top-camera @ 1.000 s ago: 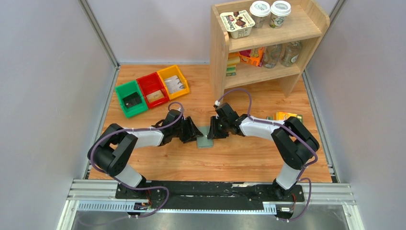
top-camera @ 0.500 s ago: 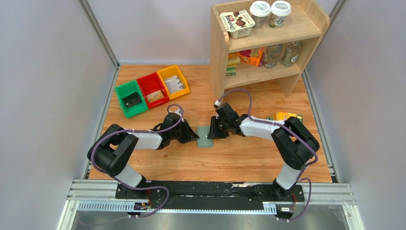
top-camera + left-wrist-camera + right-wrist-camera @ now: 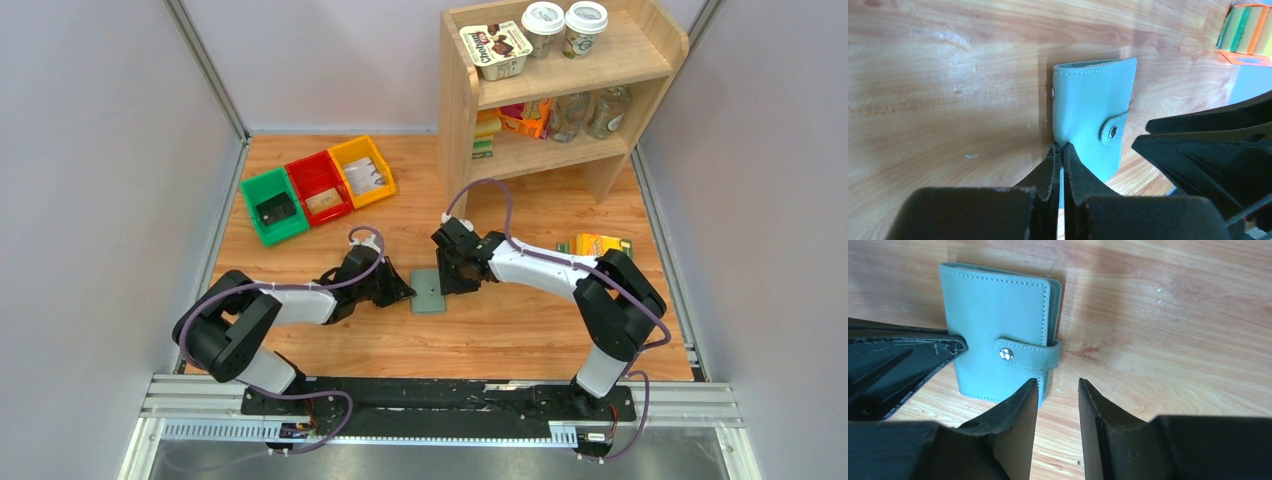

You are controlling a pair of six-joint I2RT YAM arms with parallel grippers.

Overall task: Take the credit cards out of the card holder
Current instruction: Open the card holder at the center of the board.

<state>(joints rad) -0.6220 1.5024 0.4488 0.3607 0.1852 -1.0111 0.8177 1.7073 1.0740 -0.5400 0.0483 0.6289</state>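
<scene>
The card holder [image 3: 428, 291] is lying mid-frame, bare tabletop [image 3: 480, 335] below. The clenched left pincer [image 3: 405, 291] is touching its left edge, the released right pincer [image 3: 447, 284] hovering at its right.

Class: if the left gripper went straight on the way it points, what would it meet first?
The flat grey-green stitched card holder; the left gripper, shut, seems to touch its near edge.

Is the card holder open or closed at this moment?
Closed. The card holder lies folded flat on the table, and its strap wraps round the edge, fastened by the snap button.
</scene>
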